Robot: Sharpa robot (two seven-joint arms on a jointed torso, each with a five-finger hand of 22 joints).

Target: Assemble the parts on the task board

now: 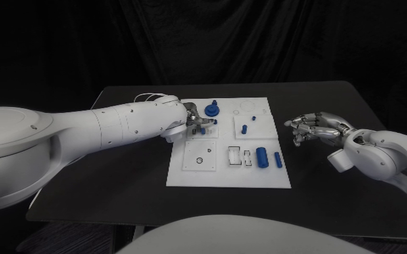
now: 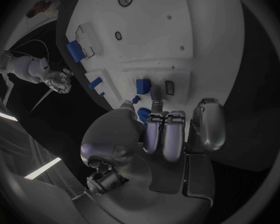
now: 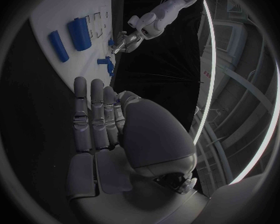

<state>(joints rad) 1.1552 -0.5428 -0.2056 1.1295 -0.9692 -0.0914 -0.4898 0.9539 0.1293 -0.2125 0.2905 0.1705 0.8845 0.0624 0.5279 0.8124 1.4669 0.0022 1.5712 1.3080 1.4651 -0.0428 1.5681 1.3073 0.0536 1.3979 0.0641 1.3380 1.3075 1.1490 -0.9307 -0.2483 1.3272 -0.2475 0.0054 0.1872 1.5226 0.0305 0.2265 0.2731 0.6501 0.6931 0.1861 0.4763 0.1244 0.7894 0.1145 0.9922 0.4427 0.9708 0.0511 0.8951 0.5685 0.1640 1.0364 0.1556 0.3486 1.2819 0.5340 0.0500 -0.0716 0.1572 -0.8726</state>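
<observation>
Work under way, by the look of it, and far from finished. On the task board (image 1: 191, 174), several blue parts already upright in seats: a round knobbed part (image 1: 212, 110) toward the board's far edge, a small peg (image 1: 244, 129) nearer its middle. Toward the board's near right corner, two more lying flat and loose: a thick cylinder (image 1: 262, 156) and, just beside it, a slim pin (image 1: 277, 160). Near these, pale rectangular slots (image 1: 235, 156) apparently unfilled, and a small ring (image 1: 199, 160) on the board's near left panel.

Over the board's far left panel, left hand (image 1: 195, 120) lowered, fingers (image 2: 167, 134) curled close, tips at a small blue block (image 2: 143, 86) beside a dark slot; actually pinching it or only touching, cannot tell. Off the board's right edge, well apart from it, right hand (image 1: 312, 126) raised above the table, fingers (image 3: 90, 117) extended side by side, holding nothing.

Probably left: seating that block, then the two lying pieces.
</observation>
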